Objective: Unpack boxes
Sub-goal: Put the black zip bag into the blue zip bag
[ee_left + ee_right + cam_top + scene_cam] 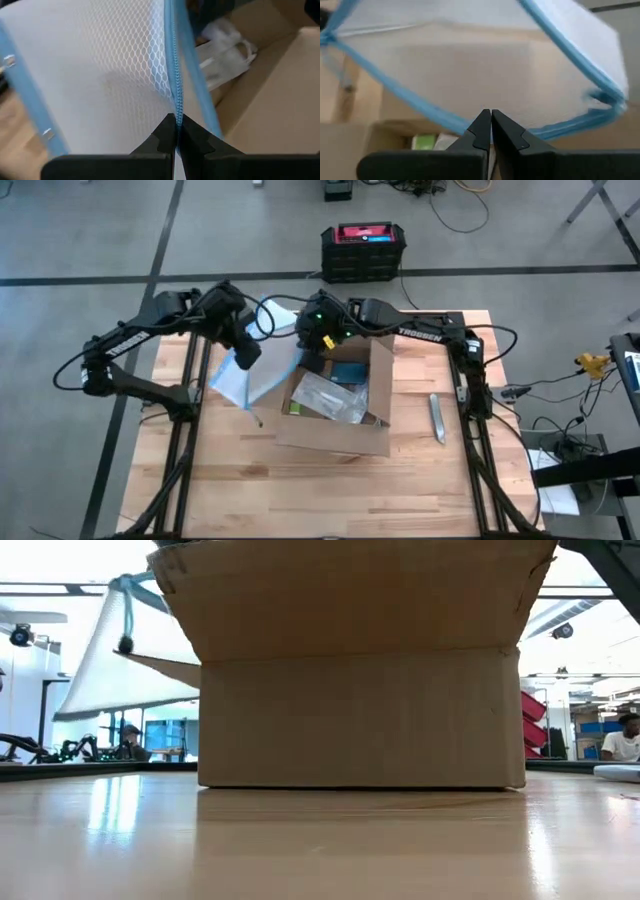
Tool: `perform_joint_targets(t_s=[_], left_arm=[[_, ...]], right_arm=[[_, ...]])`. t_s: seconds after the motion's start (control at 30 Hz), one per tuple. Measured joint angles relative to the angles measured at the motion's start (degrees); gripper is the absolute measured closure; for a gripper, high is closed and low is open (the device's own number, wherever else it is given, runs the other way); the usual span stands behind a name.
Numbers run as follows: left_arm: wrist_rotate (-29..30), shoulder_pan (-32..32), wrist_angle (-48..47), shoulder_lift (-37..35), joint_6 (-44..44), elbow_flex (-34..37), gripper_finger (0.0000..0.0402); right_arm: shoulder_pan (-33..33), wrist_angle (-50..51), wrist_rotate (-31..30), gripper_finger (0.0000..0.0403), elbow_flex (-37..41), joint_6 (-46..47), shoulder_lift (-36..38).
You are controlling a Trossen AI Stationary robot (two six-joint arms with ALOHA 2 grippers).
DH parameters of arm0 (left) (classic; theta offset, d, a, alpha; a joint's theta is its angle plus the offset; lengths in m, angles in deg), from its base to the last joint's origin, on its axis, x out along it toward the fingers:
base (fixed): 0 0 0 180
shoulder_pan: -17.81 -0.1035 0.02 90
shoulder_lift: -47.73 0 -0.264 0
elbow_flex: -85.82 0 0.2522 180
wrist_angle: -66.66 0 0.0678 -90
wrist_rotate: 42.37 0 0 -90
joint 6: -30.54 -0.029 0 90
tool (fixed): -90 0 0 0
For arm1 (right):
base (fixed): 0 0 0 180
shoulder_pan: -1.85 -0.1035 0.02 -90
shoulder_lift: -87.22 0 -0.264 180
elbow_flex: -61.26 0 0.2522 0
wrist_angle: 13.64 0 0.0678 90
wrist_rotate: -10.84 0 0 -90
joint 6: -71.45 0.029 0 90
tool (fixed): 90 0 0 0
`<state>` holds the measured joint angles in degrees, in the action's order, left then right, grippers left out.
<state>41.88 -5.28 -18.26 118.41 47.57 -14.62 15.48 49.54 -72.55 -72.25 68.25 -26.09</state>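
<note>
The box [335,405] sits open mid-counter [430,490], flaps splayed, with packets still inside. Over its left rim hangs the mesh bag [250,375] — blue-edged, half clear of the box. The left claw [176,131] is clenched on the bag's zipper edge; the right claw [490,125] is pinched shut beside the bag's border — whether it grips the bag I cannot tell. Best lift outward steadily, keeping the dangling corner off the flap.

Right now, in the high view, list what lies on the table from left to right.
Left gripper shut on the blue-edged mesh bag → open cardboard box → silver tool lying on the bare table.
</note>
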Motion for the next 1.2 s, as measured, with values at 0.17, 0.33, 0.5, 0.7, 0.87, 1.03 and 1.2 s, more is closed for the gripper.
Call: perform_joint_targets(t_s=[0.17, 0.33, 0.5, 0.7, 0.87, 1.03, 1.2], left_arm=[[-1.27, 0.00, 2.17, 1.08, -0.12, 2.42, 0.0401], [-0.88, -0.54, 2.00, 1.40, -0.31, 3.58, 0.0401], [1.01, -2.00, 0.83, 1.29, 2.01, 3.14, 0.0401], [1.40, -3.58, -2.19, 0.09, 4.70, 3.60, 0.0401], [2.33, -3.78, -4.53, -0.55, 5.87, 3.69, 0.0401], [4.41, -4.38, -6.60, -1.44, 8.17, 3.69, 0.0401], [6.71, -4.50, -8.95, -1.49, 9.89, 3.81, 0.0401]], right_arm=[[0.09, 8.16, 1.47, 0.0403, 0.43, -2.64, 0.61], [-0.37, 11.80, 6.88, 0.0403, 3.57, -5.09, 1.42], [-0.35, 11.87, 8.67, 0.0403, 8.56, -5.46, 1.46], [-1.02, 9.16, 6.95, 0.0403, 16.72, -5.42, 3.53], [-1.64, -1.66, 6.93, 0.0403, 21.29, -3.92, 2.51], [-1.60, -3.11, 6.95, 0.0376, 21.66, 0.91, 0.01], [-0.56, -1.89, 7.00, 0.0293, 23.47, 5.32, -1.24]])
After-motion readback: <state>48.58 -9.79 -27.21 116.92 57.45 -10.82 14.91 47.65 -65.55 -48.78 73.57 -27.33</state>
